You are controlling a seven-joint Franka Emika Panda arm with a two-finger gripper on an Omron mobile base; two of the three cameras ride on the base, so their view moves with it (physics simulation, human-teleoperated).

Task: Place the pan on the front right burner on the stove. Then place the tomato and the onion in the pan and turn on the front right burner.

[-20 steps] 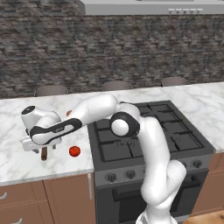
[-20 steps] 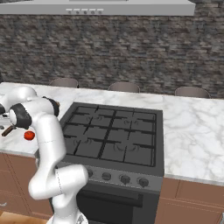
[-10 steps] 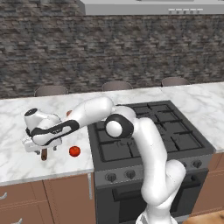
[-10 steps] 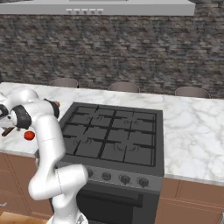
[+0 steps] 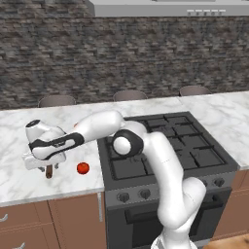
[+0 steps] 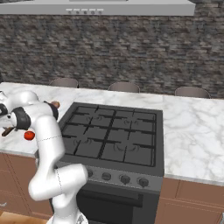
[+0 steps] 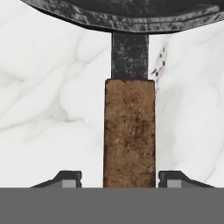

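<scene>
The pan [image 7: 127, 13] is set on the table, left of the stove [image 5: 165, 146]. Its wooden handle [image 7: 129, 131] is straddled by the half-spread gripper [image 7: 120, 180], not yet pinched. A firm closing is judged necessary before lifting.

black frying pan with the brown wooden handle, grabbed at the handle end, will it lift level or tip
The black frying pan with the brown wooden handle is rigid, so probably no flexing. The gripper straddles the handle far from the bowl, so the pan end may sag. The wood looks rough, so it probably won't slip.
</scene>
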